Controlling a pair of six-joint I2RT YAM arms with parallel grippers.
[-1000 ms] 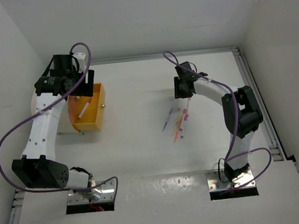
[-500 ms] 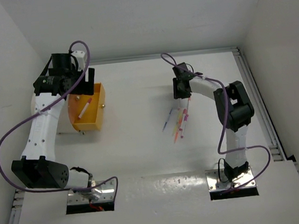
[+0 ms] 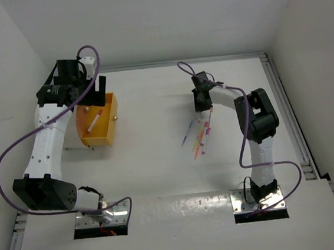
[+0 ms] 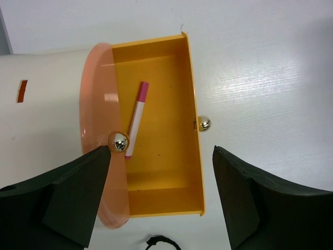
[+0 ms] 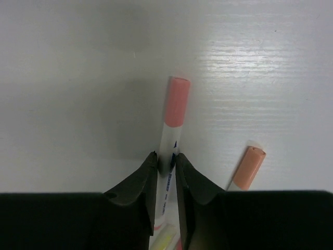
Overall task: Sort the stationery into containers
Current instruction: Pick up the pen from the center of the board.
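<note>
**Current state.** The left gripper hangs above the orange bin. Its jaws are wide apart with nothing between them. The bin projects from the round orange face of the white drum. One pink-and-white pen lies slanted on the bin floor.

The right gripper is down at the worktop, with its jaws together on the white barrel of a pink-capped pen. The clamp sits just below the cap, and the rest of the barrel shows between the fingers. An orange-capped pen lies just beside one finger. The overhead view shows the remaining pens in a loose cluster near this gripper.

**Hazards.**
- The clamp appears to sit near the middle of the pen. On lifting, either free end may swing down and the pen may pivot or slip out.
- The thin round barrel offers little contact, so a fast lift may roll it free.
- The orange-capped pen is close enough to be nudged or dragged during the lift, which would scatter the cluster.
- The left gripper occupies the space over the bin. A delivery there by the right arm risks a collision unless that space is cleared first.
</note>
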